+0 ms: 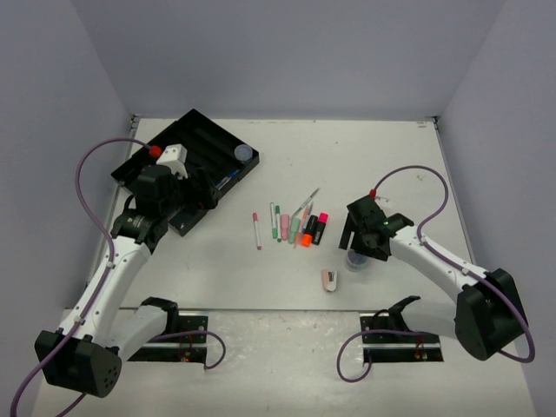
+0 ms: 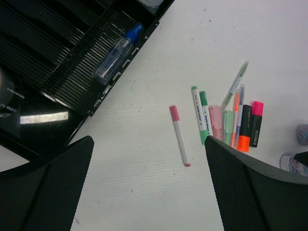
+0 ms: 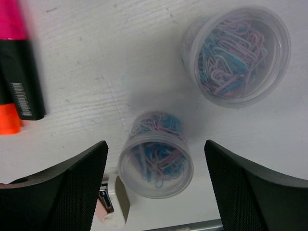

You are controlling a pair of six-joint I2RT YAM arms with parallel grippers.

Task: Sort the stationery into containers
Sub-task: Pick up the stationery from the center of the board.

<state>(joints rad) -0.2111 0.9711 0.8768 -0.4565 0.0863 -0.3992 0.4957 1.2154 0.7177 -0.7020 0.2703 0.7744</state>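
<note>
Stationery is lying spread across the table. One clear jar (image 3: 156, 154) of coloured paper clips is standing between the fingers of the right gripper (image 3: 155, 144), which is hovering over it, spread wide and gripping nothing, with a gap showing on either side. A second jar (image 3: 236, 55) is sitting just beyond it, far and right, apart from it. A pink-white stapler (image 1: 330, 279) is lying just beside the first jar on its near-left side, crowding that finger's path. Further left, an orange marker (image 1: 309, 230) and a pink marker (image 1: 321, 228), both black-bodied, are lying side by side, then pastel markers (image 2: 221, 122), two green pens (image 2: 199, 113) and a pink-capped pen (image 2: 180, 135) lying alone. The black tray (image 1: 195, 143) is sitting at the far left, holding a blue-capped tube (image 2: 115, 55) in one long compartment and a third jar (image 1: 244, 154) at its right corner. The left gripper (image 2: 147, 139) is hanging by the tray's near edge, fully spread and empty.
</note>
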